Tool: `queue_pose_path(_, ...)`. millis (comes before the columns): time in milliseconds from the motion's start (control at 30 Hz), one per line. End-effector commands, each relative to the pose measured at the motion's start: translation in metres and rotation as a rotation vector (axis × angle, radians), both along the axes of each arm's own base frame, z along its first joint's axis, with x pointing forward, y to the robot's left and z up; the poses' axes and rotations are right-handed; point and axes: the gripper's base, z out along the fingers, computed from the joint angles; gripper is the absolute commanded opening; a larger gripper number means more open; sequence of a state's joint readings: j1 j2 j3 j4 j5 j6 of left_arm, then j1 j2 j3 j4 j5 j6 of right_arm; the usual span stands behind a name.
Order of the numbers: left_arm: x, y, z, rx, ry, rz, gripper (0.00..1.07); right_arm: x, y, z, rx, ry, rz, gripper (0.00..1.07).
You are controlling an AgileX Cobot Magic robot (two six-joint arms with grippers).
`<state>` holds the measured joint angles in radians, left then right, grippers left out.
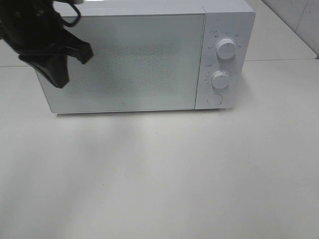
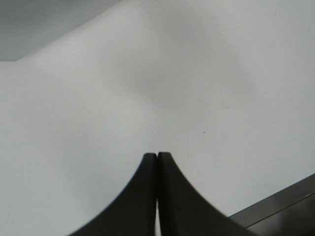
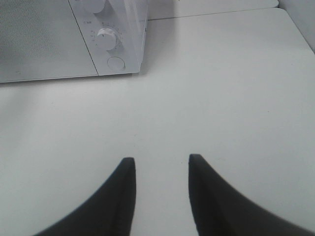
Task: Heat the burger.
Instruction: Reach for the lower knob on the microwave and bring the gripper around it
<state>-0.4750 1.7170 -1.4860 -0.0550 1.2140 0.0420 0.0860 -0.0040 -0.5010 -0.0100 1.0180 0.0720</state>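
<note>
The burger shows in none of the views, so where it lies cannot be told. The white microwave (image 1: pixel 144 59) stands at the 12 o'clock edge of the tabletop (image 1: pixel 159 174), its door shut, and the frosted pane lets nothing inside be made out.

At 3 o'clock from the door is the control panel. It carries an upper knob (image 1: pixel 227 50), a lower knob (image 1: pixel 220 78) at 6 o'clock from it, and a round button (image 1: pixel 214 100) lower again.

The left arm (image 1: pixel 45 40) hangs at about 10 o'clock in the high view, in front of the door's upper corner on that side. The left fingers (image 2: pixel 142 196) are pressed together, tip to tip, with nothing between them, and pale tabletop lies beneath.

The right fingers (image 3: pixel 113 196) stand spread, with a clear gap between them. They pinch nothing and hover over bare tabletop, well apart from the microwave's panel end.
</note>
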Motion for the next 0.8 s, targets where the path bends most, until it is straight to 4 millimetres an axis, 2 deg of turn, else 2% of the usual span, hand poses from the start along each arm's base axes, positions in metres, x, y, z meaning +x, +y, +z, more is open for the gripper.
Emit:
queue_pose_path(33,-0.013,0.038,0.009,0.025,0.044,0.094,0.0,-0.003,0.0,0.0,-0.007,-0.041,0.001,0.34)
queue_pose_path(67,-0.013,0.038,0.009,0.025,0.044,0.094,0.0,-0.003,0.0,0.0,-0.007,-0.041,0.001,0.34)
queue_pose_path(100,-0.019,0.058,0.011,0.025,0.046,0.165,0.0,-0.003,0.0,0.0,-0.007,-0.041,0.001,0.34)
queue_pose_path(133,-0.023,0.068,0.012,0.025,0.045,0.198,0.0,-0.003,0.0,0.0,-0.007,-0.041,0.001,0.34)
queue_pose_path(167,-0.023,0.068,0.012,0.025,0.045,0.198,0.0,-0.003,0.0,0.0,-0.007,-0.041,0.001,0.34)
queue_pose_path(200,-0.031,0.084,0.016,0.033,0.034,0.251,0.0,-0.003,0.0,0.0,-0.007,-0.041,0.001,0.34)
queue_pose_path(267,-0.035,0.09,0.016,0.04,0.032,0.268,0.0,-0.003,0.0,0.0,-0.007,-0.041,0.001,0.34)
queue_pose_path(300,-0.047,0.103,0.017,0.054,0.024,0.299,0.0,-0.003,0.0,0.0,-0.007,-0.041,0.001,0.34)
queue_pose_path(333,-0.053,0.107,0.016,0.059,0.027,0.311,0.0,-0.003,0.0,0.0,-0.007,-0.041,0.001,0.34)
queue_pose_path(367,-0.053,0.107,0.016,0.059,0.027,0.311,0.0,-0.003,0.0,0.0,-0.007,-0.041,0.001,0.34)
queue_pose_path(467,-0.09,0.119,0.017,0.066,-0.016,0.349,0.0,-0.003,0.0,0.0,-0.007,-0.041,0.001,0.34)
queue_pose_path(500,-0.09,0.119,0.017,0.066,-0.016,0.349,0.0,-0.003,0.0,0.0,-0.007,-0.041,0.001,0.34)
queue_pose_path(567,-0.113,0.124,0.013,0.046,-0.049,0.366,0.0,-0.003,0.0,0.0,-0.006,-0.041,0.0,0.34)
queue_pose_path(667,-0.121,0.126,0.013,0.038,-0.067,0.366,0.0,-0.003,0.0,0.0,-0.005,-0.04,0.0,0.34)
queue_pose_path(700,-0.136,0.129,0.01,0.026,-0.089,0.366,0.0,-0.003,0.0,0.0,-0.005,-0.04,0.0,0.34)
queue_pose_path(767,-0.142,0.13,0.008,0.02,-0.098,0.366,0.0,-0.003,0.0,0.0,-0.005,-0.04,0.0,0.34)
queue_pose_path(800,-0.158,0.133,0.005,0.0,-0.123,0.367,0.0,-0.003,0.0,0.0,-0.005,-0.04,0.0,0.34)
